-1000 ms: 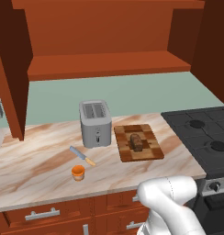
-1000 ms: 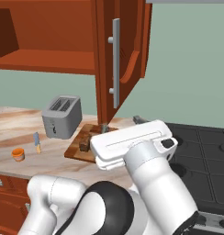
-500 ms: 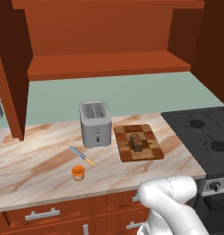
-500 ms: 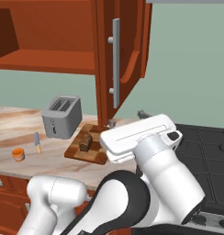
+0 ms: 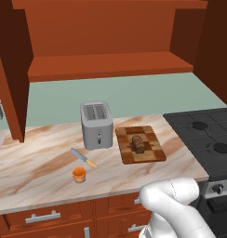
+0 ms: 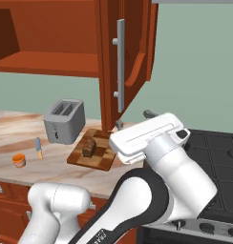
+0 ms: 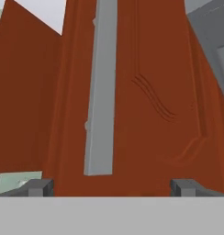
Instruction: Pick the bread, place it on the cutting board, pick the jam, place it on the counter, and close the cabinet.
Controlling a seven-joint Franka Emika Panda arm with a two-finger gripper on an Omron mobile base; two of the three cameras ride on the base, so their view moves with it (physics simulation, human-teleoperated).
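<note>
on the marbled bench (image 5: pixel 41 158), under the open cabinet (image 5: pixel 106 42), beside a black stove (image 5: pixel 213 144)
one bread (image 5: pixel 138 143) on one cutting board (image 5: pixel 155 151), one jam (image 5: pixel 79 174), one toaster (image 5: pixel 96 124), one knife (image 5: pixel 83 158); gripper (image 7: pixel 111 187), fingers apart and empty, faces the cabinet door's grey handle (image 7: pixel 101 92), up away from bread and jam.

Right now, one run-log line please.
bread on cutting board | jam on counter | gripper open, facing cabinet door | cabinet open

We count one bread (image 5: pixel 138 144), one cutting board (image 5: pixel 152 153), one jam (image 5: pixel 79 175), one knife (image 5: pixel 83 158), one toaster (image 5: pixel 96 125), two open cabinet doors (image 6: pixel 125 62), four stove burners (image 5: pixel 213 139), one bar handle (image 7: pixel 101 92) ahead of the jaws.
</note>
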